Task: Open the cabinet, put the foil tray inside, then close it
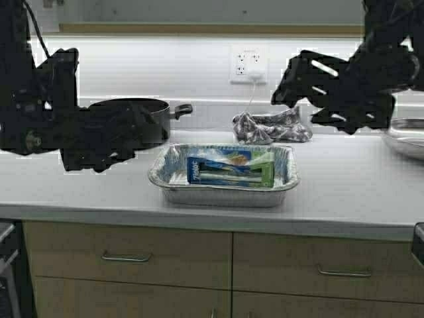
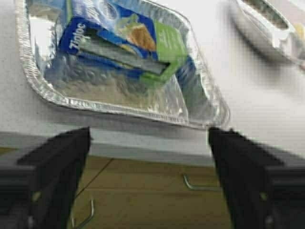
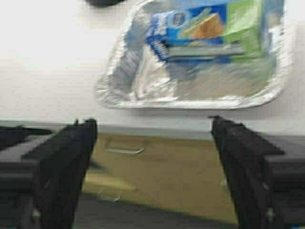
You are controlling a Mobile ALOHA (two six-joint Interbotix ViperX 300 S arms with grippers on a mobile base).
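One foil tray (image 1: 224,189) on the pale desk (image 1: 344,199), holding one blue-and-green Ziploc box (image 1: 230,168).

Two end effectors raised above the desk, both spread open and empty: left end effector (image 2: 147,181) beside one black pot (image 1: 156,114), right end effector (image 3: 150,176) near one steel bowl (image 1: 405,137). One crumpled cloth (image 1: 271,127) behind the tray.

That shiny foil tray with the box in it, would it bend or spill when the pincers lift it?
The foil tray looks thin and crinkled, so it would probably flex if gripped by one rim. The Ziploc box lies loose inside and may slide if the tray tilts. Both together seem light.
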